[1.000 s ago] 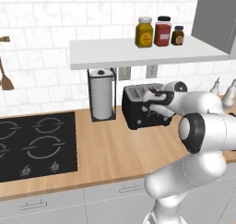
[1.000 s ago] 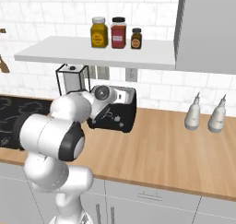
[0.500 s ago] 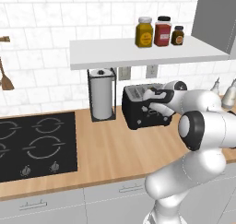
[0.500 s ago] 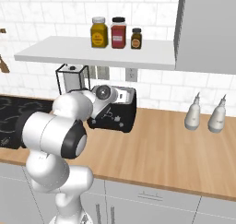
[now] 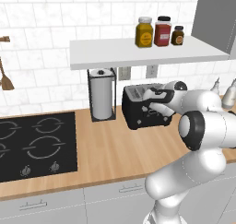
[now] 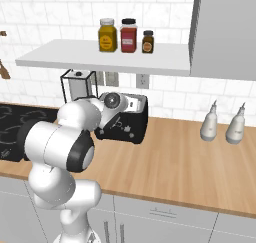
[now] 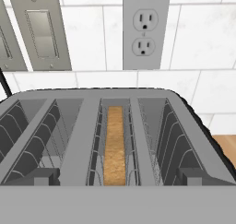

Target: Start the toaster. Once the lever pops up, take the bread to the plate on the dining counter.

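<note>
The black toaster (image 5: 133, 109) stands on the wood worktop against the tiled wall, also seen as the toaster (image 6: 134, 123) from the other side. My gripper (image 5: 152, 105) hovers over its front top edge, open and holding nothing. In the hand view I look down into the toaster (image 7: 83, 140) and its slots. The bread (image 7: 114, 144) stands on edge low in the third slot from the left, crust up. My gripper (image 7: 118, 179) straddles the slots, with one dark fingertip (image 7: 44, 176) at each side. The plate and the dining counter are out of view.
A paper-towel roll (image 5: 101, 95) in a wire stand is just left of the toaster. The black hob (image 5: 34, 144) lies further left. A shelf (image 5: 138, 52) with three jars hangs right above. Two pale bottles (image 6: 210, 127) stand to the right. A wall outlet (image 7: 145, 29) is behind.
</note>
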{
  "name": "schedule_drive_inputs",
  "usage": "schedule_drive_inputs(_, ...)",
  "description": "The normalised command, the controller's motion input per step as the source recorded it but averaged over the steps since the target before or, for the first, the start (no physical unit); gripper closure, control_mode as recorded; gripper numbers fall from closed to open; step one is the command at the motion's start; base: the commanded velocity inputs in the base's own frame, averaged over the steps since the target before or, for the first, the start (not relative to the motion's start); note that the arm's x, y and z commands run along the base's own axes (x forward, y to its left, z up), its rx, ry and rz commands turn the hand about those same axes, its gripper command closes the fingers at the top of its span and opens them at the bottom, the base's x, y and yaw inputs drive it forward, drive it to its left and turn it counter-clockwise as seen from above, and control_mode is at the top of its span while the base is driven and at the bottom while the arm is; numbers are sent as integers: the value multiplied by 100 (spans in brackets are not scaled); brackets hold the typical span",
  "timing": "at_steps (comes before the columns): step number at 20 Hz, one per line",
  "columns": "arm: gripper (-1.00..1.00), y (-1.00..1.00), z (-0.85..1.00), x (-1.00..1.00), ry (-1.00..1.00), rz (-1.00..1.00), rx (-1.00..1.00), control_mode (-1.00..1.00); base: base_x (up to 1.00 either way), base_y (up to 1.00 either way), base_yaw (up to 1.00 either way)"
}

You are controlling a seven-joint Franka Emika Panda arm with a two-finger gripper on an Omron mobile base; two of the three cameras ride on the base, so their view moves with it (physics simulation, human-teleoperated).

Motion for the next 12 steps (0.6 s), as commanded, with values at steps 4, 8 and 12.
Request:
schedule_drive_inputs(4, -100, 0, 0, 0, 0, 0, 0, -100, 0, 0, 0)
schedule_drive_inputs(8, -100, 0, 0, 0, 0, 0, 0, -100, 0, 0, 0)
schedule_drive_inputs(12, -100, 0, 0, 0, 0, 0, 0, -100, 0, 0, 0)
